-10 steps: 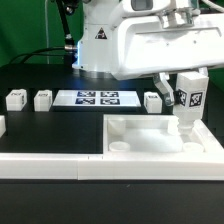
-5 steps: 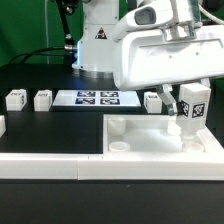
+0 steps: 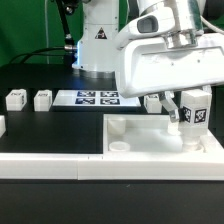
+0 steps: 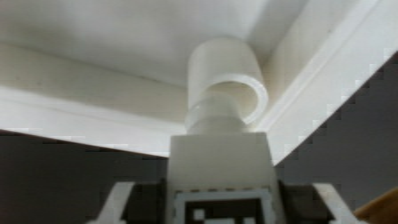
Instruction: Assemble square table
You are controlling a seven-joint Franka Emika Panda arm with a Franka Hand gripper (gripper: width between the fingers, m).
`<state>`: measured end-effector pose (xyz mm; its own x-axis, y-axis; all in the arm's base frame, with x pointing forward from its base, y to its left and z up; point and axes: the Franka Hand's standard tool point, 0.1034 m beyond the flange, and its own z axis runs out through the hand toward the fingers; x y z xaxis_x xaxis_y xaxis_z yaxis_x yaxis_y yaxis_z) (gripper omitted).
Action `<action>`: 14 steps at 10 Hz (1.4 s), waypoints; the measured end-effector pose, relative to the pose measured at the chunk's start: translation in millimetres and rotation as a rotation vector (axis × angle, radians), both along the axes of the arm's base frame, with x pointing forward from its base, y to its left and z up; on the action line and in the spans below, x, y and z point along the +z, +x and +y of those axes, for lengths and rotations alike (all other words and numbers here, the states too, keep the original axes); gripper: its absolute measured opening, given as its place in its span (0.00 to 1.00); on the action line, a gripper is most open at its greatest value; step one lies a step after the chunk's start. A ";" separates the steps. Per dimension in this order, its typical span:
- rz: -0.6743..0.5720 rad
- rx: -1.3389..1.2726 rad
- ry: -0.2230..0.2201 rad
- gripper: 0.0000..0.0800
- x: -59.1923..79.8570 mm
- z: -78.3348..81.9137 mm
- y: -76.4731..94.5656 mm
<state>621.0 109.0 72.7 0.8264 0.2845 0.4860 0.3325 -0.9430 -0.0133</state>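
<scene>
Here the end effector (image 3: 187,98) is closed partway on a leg (image 3: 194,112), with its fingers pressed against two opposite sides of it. The leg is a short white square post. It has a black-and-white tag on the face toward the exterior camera and a round end at the bottom. It hangs close to upright, slightly tilted, round end down, right below the end effector.

In the wrist view the leg (image 4: 222,150) fills the middle, and its round end points into a corner of the slab (image 4: 89,90). Whether it touches the slab I cannot tell.

The slab (image 3: 160,165) lies on the black bench (image 3: 50,130) under the end effector. It is a large white square with a raised rim and a flat inside.

A loose leg (image 3: 153,101) stands just beside the end effector, on the exterior view's left. Farther that way lies the marker board (image 3: 97,98). Beyond it stand a second loose leg (image 3: 42,99) and a third loose leg (image 3: 15,99), well apart from the end effector.
</scene>
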 end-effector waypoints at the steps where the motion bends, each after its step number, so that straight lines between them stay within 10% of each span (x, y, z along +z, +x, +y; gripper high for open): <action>1: 0.001 0.003 0.001 0.36 -0.1 2.8 -0.5; 14: 0.031 -0.002 0.005 0.36 -13.4 4.5 -0.7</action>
